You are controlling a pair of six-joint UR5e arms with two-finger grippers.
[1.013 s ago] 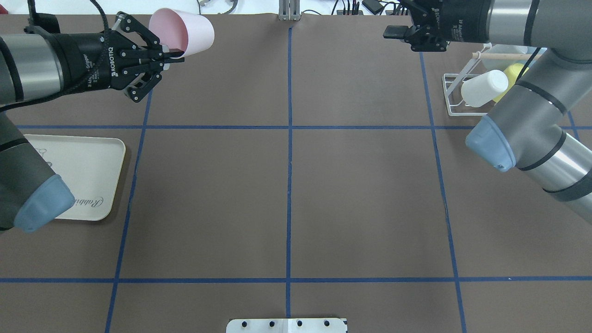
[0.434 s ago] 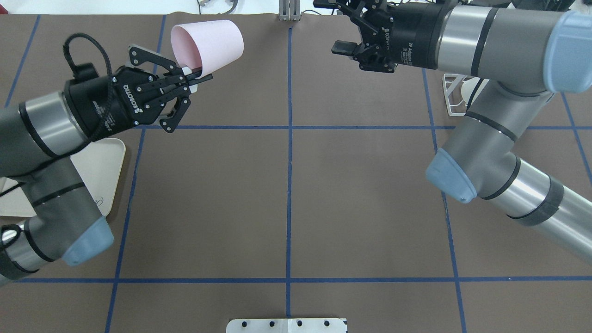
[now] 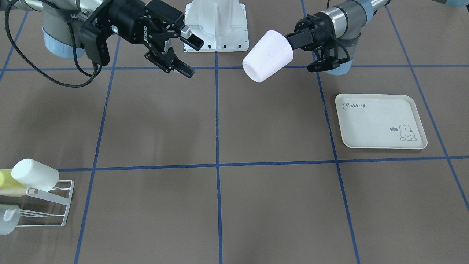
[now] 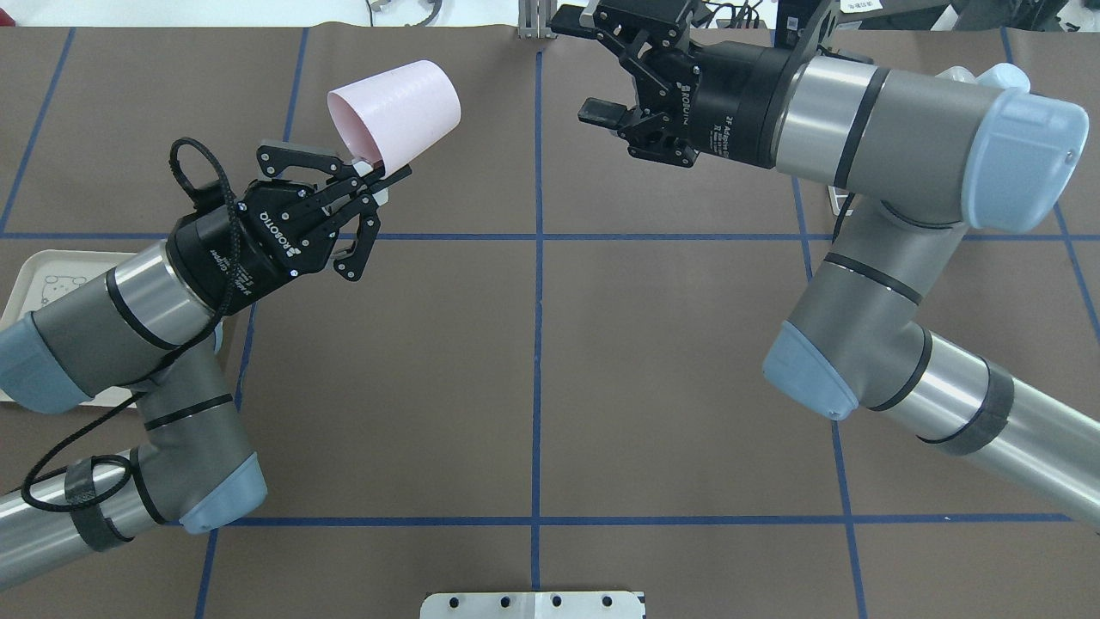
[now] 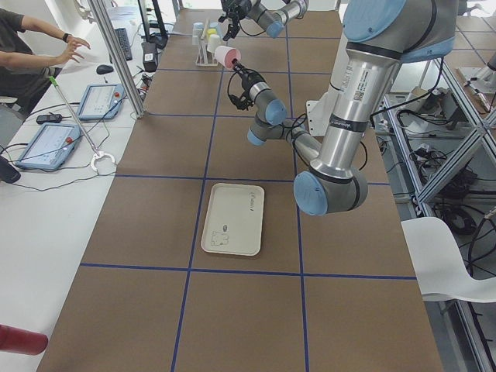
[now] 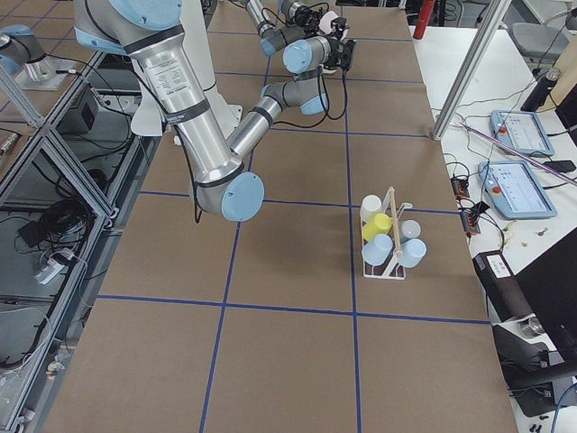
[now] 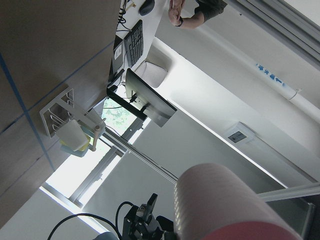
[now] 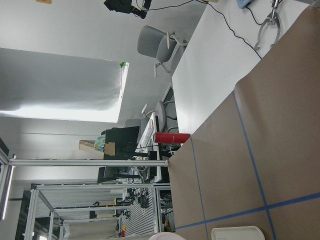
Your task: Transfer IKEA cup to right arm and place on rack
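The pink IKEA cup (image 4: 395, 107) lies tilted in the air, its rim pinched by my left gripper (image 4: 381, 176), which is shut on it. The front view shows the cup (image 3: 268, 55) with its base down and toward the table's middle, held by the left gripper (image 3: 293, 40). My right gripper (image 4: 586, 67) is open and empty, level with the cup and apart from it across the centre line; it also shows in the front view (image 3: 192, 58). The white wire rack (image 3: 55, 198) stands at the far right of the table (image 6: 383, 239); in the overhead view my right arm hides it.
The rack holds a white cup (image 3: 34, 174), a yellow one (image 6: 380, 224) and pale blue ones (image 6: 411, 253). The cream rabbit-print tray (image 3: 381, 121) lies on my left side. The robot's white base (image 3: 217, 22) stands behind the centre. Operators' tablets sit on a side bench (image 5: 54, 143).
My left arm has swung the cup right, toward the centre line. My right arm has moved left from over the rack toward the cup, its jaws still open. The gap between them has narrowed.
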